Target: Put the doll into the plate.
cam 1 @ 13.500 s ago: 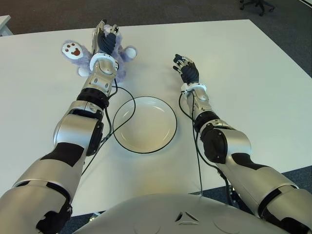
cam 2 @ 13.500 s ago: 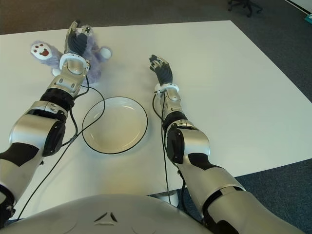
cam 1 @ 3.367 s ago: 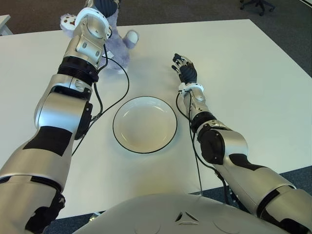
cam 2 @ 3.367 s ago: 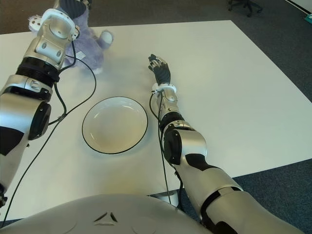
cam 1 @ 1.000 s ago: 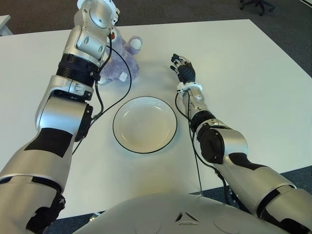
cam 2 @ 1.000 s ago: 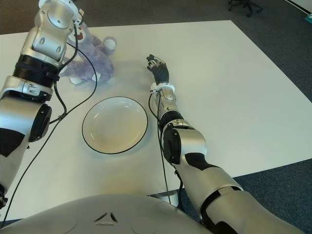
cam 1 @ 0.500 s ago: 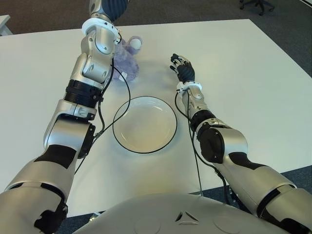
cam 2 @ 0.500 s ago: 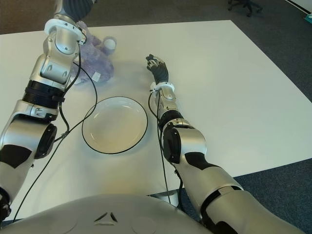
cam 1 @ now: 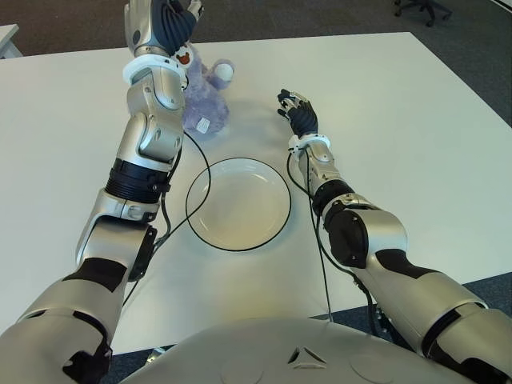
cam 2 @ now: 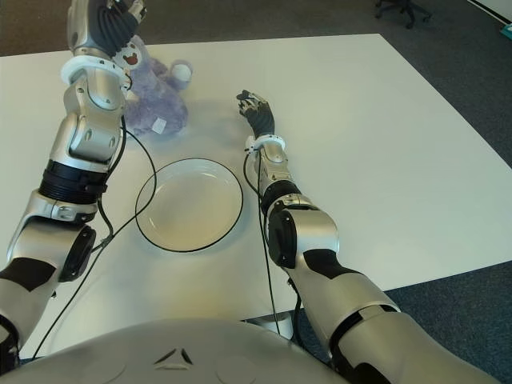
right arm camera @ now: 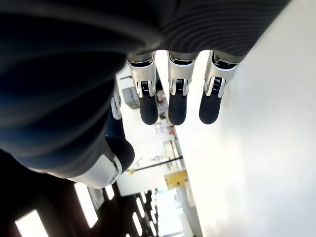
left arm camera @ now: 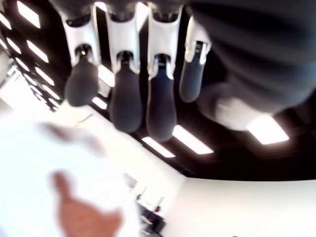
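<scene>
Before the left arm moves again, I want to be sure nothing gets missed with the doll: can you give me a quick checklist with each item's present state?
1. Doll in the plate: not ok. The doll sits on the table beyond the plate, outside its rim.
2. Left hand holding the doll: not ok. The left hand is raised above the doll, and its wrist view shows its fingers extended with nothing in them.
3. Plate free to receive: ok, nothing lies in it.
4. Right hand out of the way: ok. The right hand is open, to the right of the doll and beyond the plate.
5. Cable clear of the plate: cannot tell; the left arm's black cable runs close by its rim.
</scene>
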You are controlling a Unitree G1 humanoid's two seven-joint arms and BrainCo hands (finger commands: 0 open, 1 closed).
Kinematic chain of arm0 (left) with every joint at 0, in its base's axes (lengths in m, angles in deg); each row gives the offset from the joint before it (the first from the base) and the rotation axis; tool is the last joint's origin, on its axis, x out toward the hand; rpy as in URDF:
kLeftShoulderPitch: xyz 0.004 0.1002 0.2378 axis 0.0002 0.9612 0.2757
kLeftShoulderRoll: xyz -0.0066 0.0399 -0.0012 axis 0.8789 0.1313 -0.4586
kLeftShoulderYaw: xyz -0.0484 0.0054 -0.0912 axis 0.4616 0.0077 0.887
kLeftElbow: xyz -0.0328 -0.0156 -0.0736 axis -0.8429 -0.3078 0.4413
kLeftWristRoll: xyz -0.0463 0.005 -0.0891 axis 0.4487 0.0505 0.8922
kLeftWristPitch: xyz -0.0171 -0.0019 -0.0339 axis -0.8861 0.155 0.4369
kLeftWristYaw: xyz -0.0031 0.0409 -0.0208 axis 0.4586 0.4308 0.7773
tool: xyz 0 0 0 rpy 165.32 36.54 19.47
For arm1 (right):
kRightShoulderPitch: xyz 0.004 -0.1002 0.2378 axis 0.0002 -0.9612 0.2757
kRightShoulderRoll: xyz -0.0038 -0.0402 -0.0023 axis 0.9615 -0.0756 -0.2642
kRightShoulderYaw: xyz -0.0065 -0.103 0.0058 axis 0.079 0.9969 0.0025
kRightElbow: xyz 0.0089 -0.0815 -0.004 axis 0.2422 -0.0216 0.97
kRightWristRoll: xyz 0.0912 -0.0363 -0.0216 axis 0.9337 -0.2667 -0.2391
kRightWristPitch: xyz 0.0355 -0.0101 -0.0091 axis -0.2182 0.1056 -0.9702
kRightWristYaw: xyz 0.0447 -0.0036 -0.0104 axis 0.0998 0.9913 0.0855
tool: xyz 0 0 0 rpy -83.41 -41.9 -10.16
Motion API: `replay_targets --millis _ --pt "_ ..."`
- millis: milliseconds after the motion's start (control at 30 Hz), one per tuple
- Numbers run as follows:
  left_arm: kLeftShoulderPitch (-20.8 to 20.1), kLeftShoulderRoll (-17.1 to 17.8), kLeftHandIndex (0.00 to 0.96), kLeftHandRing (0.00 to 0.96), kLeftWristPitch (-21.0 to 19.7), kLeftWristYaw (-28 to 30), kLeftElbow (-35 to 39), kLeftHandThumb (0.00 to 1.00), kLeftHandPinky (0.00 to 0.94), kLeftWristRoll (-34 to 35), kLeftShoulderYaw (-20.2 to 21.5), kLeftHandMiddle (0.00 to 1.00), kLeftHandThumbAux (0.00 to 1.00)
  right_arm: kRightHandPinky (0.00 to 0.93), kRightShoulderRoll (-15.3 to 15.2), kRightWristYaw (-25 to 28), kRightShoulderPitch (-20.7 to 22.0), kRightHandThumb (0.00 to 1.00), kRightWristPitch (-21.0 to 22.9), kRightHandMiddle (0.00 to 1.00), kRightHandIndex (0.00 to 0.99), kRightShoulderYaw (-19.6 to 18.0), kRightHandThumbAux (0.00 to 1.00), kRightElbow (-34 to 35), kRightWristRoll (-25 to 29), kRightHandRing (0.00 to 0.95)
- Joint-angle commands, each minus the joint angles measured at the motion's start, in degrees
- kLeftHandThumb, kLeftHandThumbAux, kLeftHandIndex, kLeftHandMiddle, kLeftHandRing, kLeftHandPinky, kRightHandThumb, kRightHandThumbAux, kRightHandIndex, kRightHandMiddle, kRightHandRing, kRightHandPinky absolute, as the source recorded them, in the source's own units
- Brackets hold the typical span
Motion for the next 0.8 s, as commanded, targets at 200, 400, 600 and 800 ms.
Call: replay_targets --millis 200,400,600,800 --pt "4.8 -1.0 0.107 0.299 -3.5 -0.5 5.2 0.27 0.288 -4.5 -1.3 0.306 0.301 0.15 0.4 0.8 -2.7 0.701 2.4 0.147 0.405 -0.3 0.732 -2.2 0.1 0.109" --pt "5.8 -1.8 0.075 0.283 -4.3 -1.0 6.0 0.283 0.3 -5.7 -1.1 0.271 0.287 0.15 0.4 0.7 -2.5 0.699 2.7 0.149 0.404 -0.2 0.733 -2.2 0.1 0.112" --pt "6.5 -2.6 0.041 0.24 -4.7 -1.8 6.2 0.31 0.298 -6.4 -1.1 0.207 0.28 0.152 0.3 0.9 -2.6 0.699 2.9 0.146 0.404 -0.3 0.732 -2.3 0.2 0.111" --pt "7.4 -3.9 0.02 0.18 -4.8 -2.9 5.2 0.331 0.181 -6.4 -1.2 0.155 0.282 0.147 0.4 0.8 -2.6 0.699 2.6 0.149 0.404 -0.4 0.733 -2.2 0.2 0.114"
